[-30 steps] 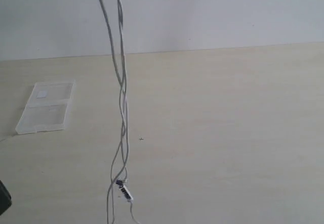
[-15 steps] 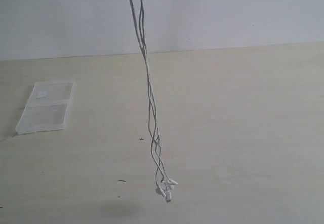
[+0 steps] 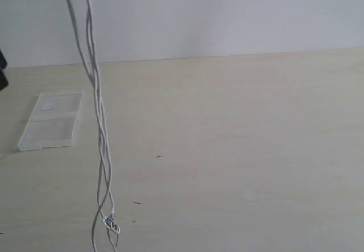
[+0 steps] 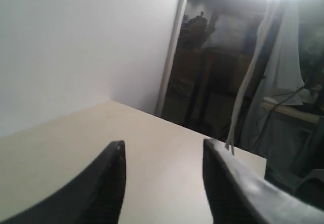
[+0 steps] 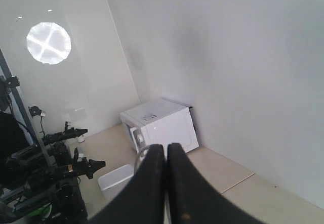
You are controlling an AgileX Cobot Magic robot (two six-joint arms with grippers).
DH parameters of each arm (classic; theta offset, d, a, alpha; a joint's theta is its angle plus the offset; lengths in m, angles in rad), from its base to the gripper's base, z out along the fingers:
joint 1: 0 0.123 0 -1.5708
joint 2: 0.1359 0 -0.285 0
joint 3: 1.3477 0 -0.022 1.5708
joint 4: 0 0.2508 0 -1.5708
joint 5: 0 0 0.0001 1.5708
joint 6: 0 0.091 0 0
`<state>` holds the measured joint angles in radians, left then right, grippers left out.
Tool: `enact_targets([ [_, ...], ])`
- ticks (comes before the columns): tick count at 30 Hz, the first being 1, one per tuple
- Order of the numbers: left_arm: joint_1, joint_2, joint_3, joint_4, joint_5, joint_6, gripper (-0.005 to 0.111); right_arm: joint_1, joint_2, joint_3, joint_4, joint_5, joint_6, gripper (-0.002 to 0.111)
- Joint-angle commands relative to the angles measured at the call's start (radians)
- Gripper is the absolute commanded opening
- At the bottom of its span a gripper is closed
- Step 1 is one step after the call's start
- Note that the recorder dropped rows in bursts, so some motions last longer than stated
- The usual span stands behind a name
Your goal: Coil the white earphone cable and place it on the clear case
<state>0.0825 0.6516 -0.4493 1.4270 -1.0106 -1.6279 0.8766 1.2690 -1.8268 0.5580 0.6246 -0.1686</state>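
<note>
The white earphone cable (image 3: 100, 127) hangs in several twisted strands from above the exterior view's top edge, left of the middle. Its tiny inline piece (image 3: 111, 224) dangles near the bottom edge, and the earbuds are out of view. The clear case (image 3: 51, 121) lies flat on the table at the left, apart from the strands. My right gripper (image 5: 166, 146) is shut, and a thin loop of the cable (image 5: 142, 153) shows beside its fingers. My left gripper (image 4: 163, 143) is open with nothing between its fingers. The cable (image 4: 248, 82) hangs a little beyond one of them.
The pale wooden table (image 3: 244, 149) runs back to a white wall. A dark part of an arm (image 3: 2, 73) shows at the exterior view's left edge, above the case. In the left wrist view the table corner (image 4: 253, 159) ends before a dark room.
The hanging cable swung right and rose, then swung far left and dropped lower. A dark arm part has come in at the left edge, above the case.
</note>
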Motion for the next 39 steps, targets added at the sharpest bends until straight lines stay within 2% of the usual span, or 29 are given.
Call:
enact_targets([
  [1, -0.003, 0.083, -0.010, -0.013, -0.112, 0.084, 0.048, -0.004, 0.001, -0.006, 0.017, -0.036, -0.016, 0.000],
  [8, -0.003, 0.150, -0.010, -0.051, -0.197, 0.182, 0.048, -0.004, 0.002, -0.006, 0.017, -0.035, -0.022, 0.000],
  [15, -0.003, 0.195, -0.010, -0.095, -0.206, 0.213, 0.056, -0.004, 0.002, -0.006, 0.019, -0.035, -0.023, 0.000],
  [26, -0.006, 0.263, -0.010, -0.140, -0.210, 0.314, 0.056, -0.004, 0.002, -0.006, 0.019, -0.032, -0.023, 0.000],
  [29, -0.050, 0.280, -0.010, -0.160, -0.210, 0.340, 0.056, -0.004, 0.002, -0.006, 0.019, -0.030, -0.023, 0.000],
  [39, -0.290, 0.341, -0.010, -0.274, -0.159, 0.478, 0.056, -0.004, 0.002, -0.006, 0.019, -0.030, -0.023, 0.000],
])
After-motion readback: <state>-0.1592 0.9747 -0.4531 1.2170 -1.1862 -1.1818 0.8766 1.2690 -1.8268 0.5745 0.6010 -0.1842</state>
